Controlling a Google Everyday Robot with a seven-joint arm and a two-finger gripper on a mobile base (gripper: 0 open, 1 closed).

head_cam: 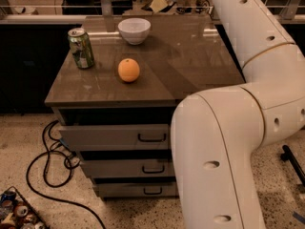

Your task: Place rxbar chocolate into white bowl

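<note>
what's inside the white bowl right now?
The white bowl shows only plain white interior, with no dark bar visible in it. Its near rim hides the lowest part of the inside. The gripper hangs above the tabletop's back edge, right of the bowl.

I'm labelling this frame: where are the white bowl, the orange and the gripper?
white bowl (134, 36), camera view, on its outer wall.
orange (128, 70), camera view, middle of its skin.
gripper (158, 4), camera view, its tip, at the top edge behind the bowl.
</note>
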